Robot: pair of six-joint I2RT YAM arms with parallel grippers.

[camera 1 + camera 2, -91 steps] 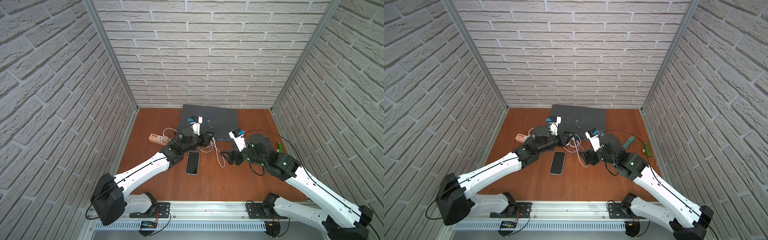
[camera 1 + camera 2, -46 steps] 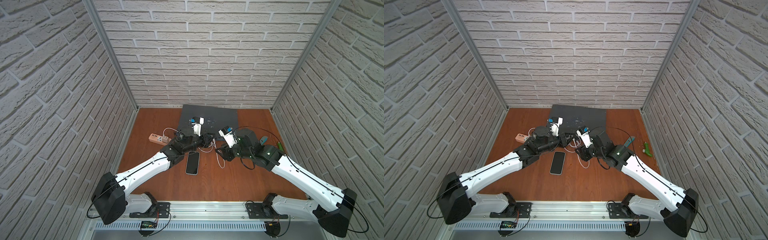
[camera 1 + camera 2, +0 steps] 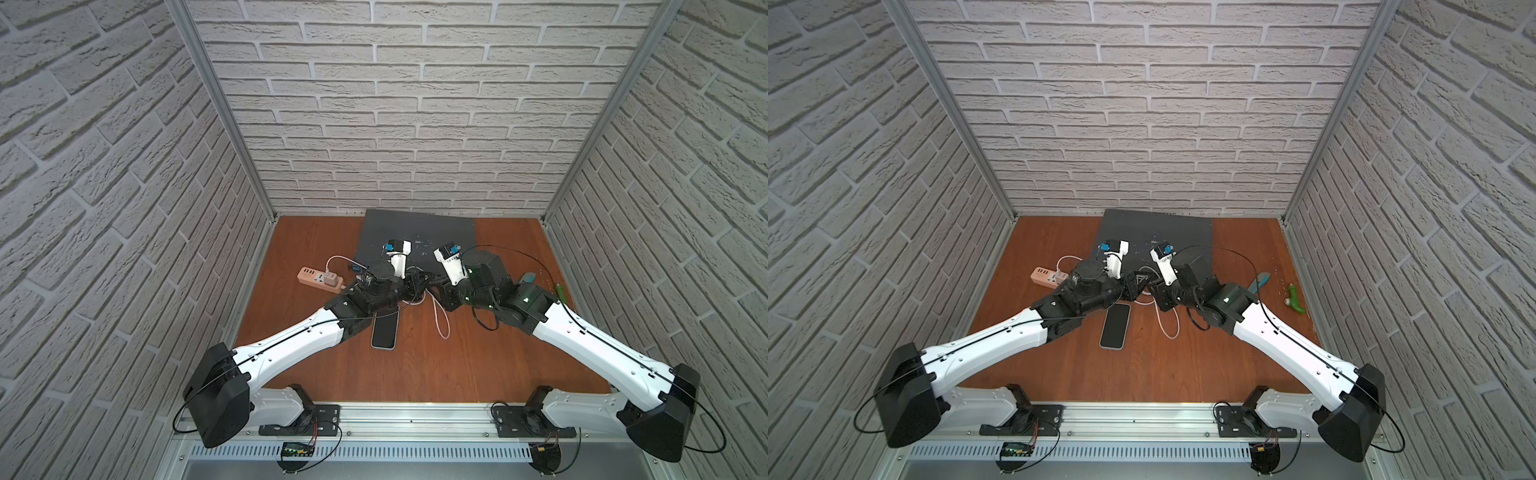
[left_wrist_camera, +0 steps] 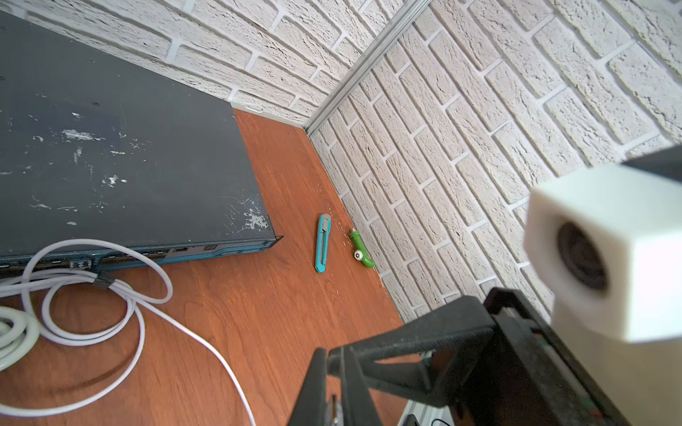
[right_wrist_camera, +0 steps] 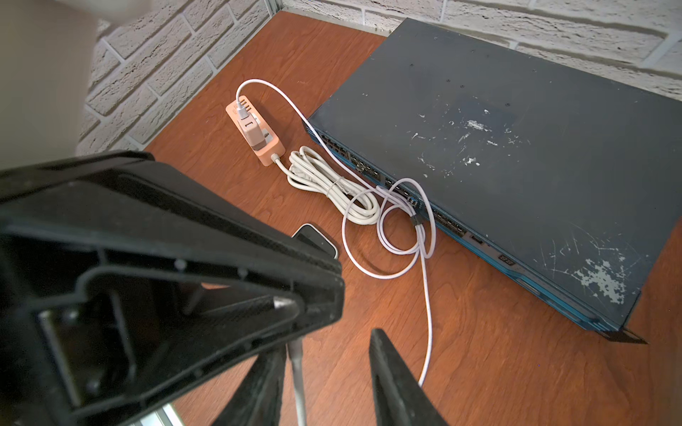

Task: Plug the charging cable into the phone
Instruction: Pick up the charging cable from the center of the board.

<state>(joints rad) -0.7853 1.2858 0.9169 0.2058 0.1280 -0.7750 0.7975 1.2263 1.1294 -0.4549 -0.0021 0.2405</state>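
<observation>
My right gripper [image 5: 328, 343] has moved in, narrowing around the charging cable [image 5: 428, 313] that my left gripper [image 4: 334, 391] pinches; handover, then align with phone [image 3: 384, 330].

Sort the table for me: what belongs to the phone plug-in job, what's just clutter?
Job: charging cable, phone, white charger block feeding the cable, peach power strip it sits in.

Lying about: dark grey box, bundled white cord, blue utility knife, small green piece by the wall.
</observation>
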